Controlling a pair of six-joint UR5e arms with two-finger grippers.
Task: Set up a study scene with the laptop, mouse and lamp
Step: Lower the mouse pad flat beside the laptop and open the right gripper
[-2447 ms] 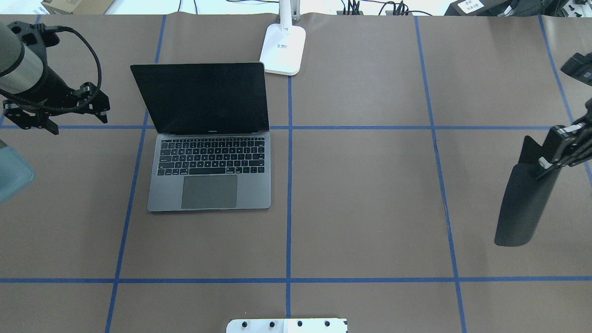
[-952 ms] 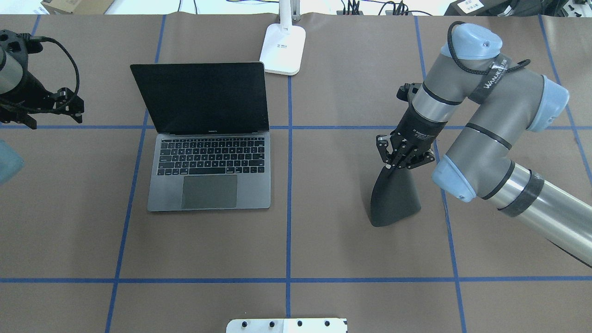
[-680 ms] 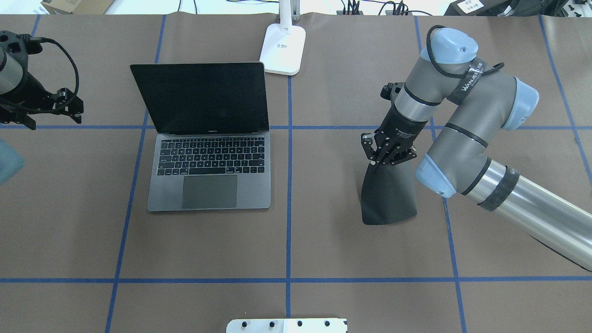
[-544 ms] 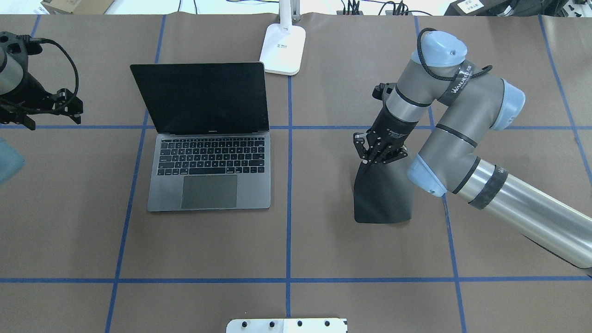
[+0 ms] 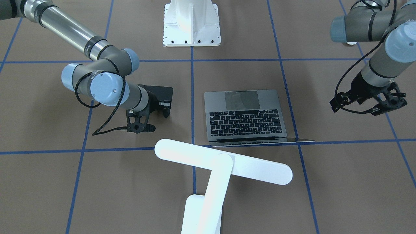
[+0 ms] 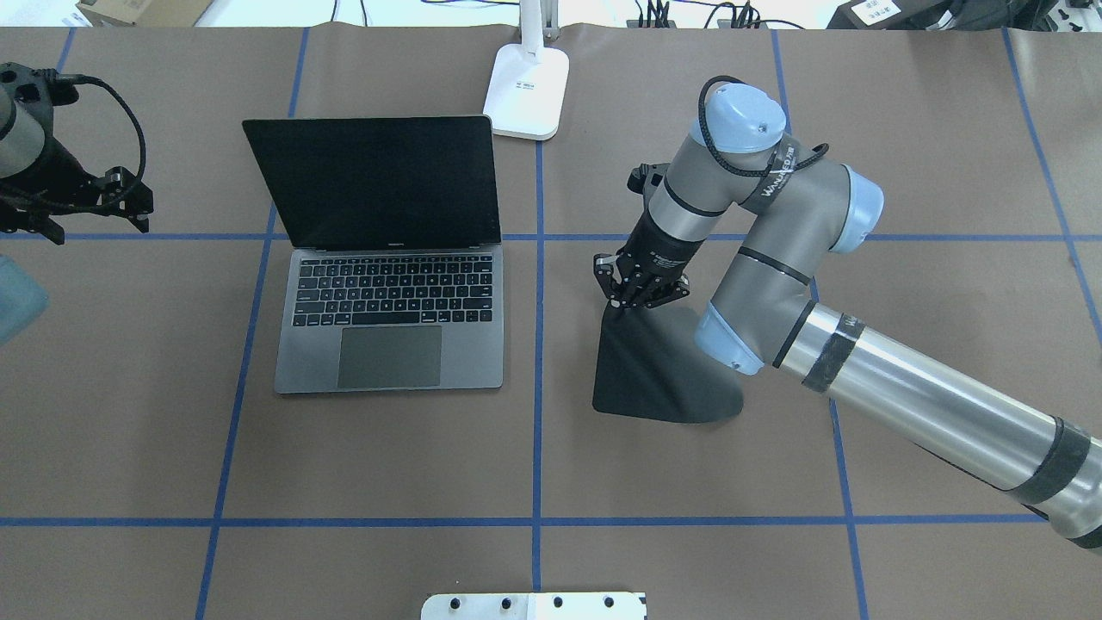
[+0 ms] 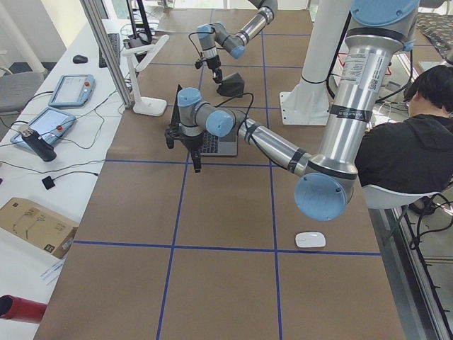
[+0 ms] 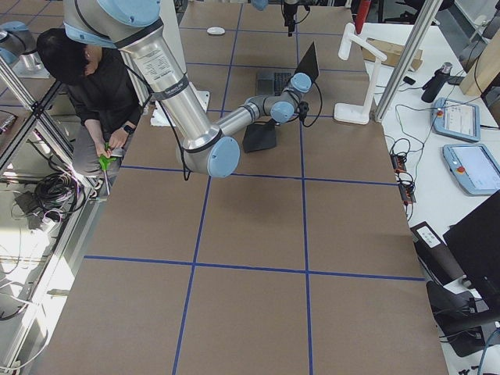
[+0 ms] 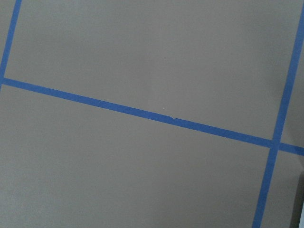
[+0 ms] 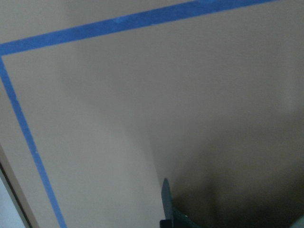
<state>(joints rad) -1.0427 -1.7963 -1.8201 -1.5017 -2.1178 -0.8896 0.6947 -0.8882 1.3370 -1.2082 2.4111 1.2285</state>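
Observation:
The laptop (image 6: pixel 387 319) stands open on the table's left half, screen dark. The lamp (image 5: pixel 224 161) stands behind it, with its white base (image 6: pixel 527 90) at the far edge. My right gripper (image 6: pixel 639 288) is shut on the top edge of a black square pad (image 6: pixel 659 370), which hangs slanted just right of the laptop. I cannot tell whether its lower edge touches the table. My left gripper (image 6: pixel 96 215) is open and empty, left of the laptop. The mouse (image 7: pixel 310 239) lies far off near the table's left end.
A white flanged pedestal with bolts (image 6: pixel 534 605) stands at the table's near edge. Blue tape lines cross the brown table cover (image 6: pixel 689 482). A seated person (image 7: pixel 417 134) is beside the robot's side of the table.
My right arm has swung in from the right edge, carrying the black pad leftward to beside the laptop. My left gripper has drawn back a little to the left.

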